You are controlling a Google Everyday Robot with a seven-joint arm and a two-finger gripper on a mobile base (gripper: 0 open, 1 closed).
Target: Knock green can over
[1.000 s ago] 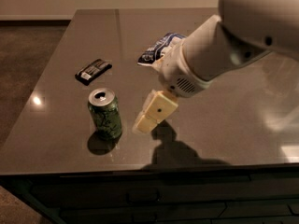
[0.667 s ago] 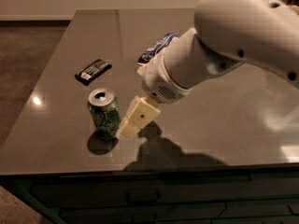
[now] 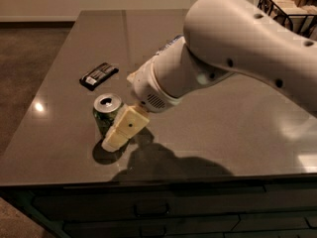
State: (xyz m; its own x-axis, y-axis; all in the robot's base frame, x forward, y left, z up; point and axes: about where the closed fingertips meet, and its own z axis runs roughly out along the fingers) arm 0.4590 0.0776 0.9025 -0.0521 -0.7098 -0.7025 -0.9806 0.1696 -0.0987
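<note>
Just beside gripper [image 3: 118, 137], silver-topped green can [image 3: 105, 114]

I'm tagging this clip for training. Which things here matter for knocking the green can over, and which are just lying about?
Part of the job:
- green can, standing near the front edge
- gripper, low beside the can, overlapping it in this view

Lying about:
- flat black bar, behind the can
- snack bag, mostly hidden
- wire basket, far corner
</note>
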